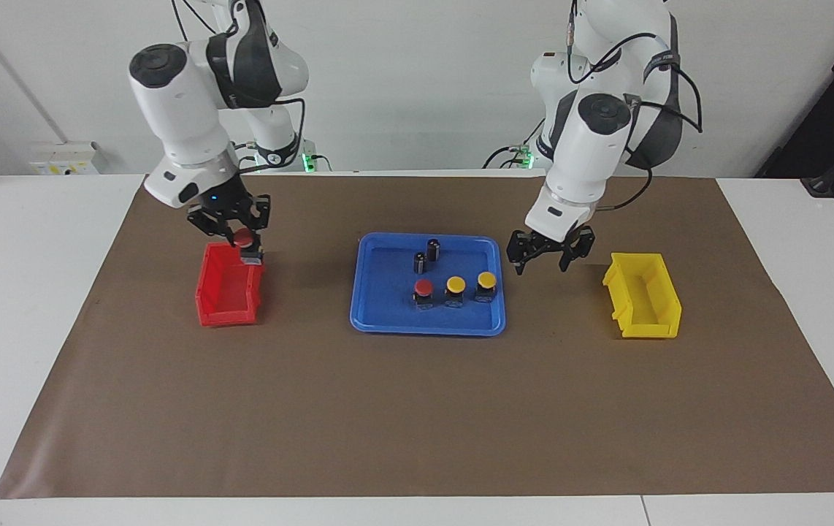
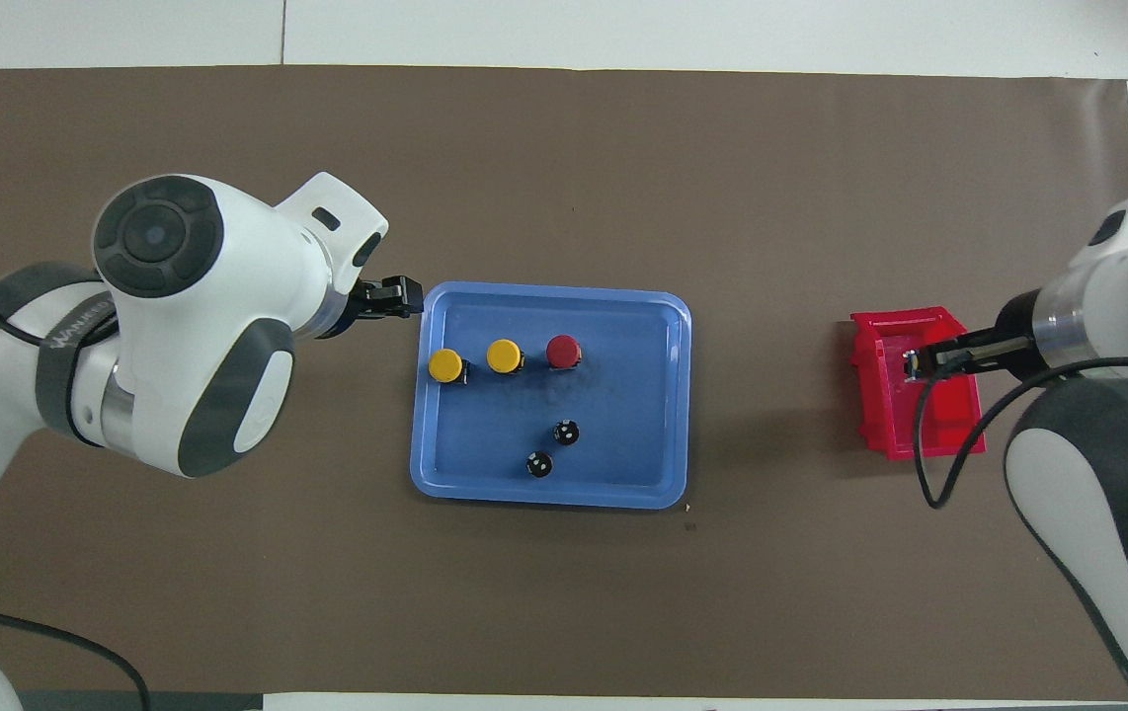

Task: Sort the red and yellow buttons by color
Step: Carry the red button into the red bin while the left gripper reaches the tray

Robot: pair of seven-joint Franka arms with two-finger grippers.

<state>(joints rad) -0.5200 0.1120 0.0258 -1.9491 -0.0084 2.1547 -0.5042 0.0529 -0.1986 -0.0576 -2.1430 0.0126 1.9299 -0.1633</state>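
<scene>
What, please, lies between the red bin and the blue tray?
Nothing: between the red bin and the blue tray there is only bare brown mat. Both the facing and overhead views show it.

We see a plain brown mat covering a white table. The tray on it is solid blue. It carries two buttons with yellow caps and one button with a red cap, each on a black-and-grey body, plus two dark cylinders that appear black with small white marks on top from overhead. One bin is red and the other bin is yellow. A fourth button shows a red cap between the black fingers of the right gripper. The left gripper is black too, and both arms are white with dark grey sections.
</scene>
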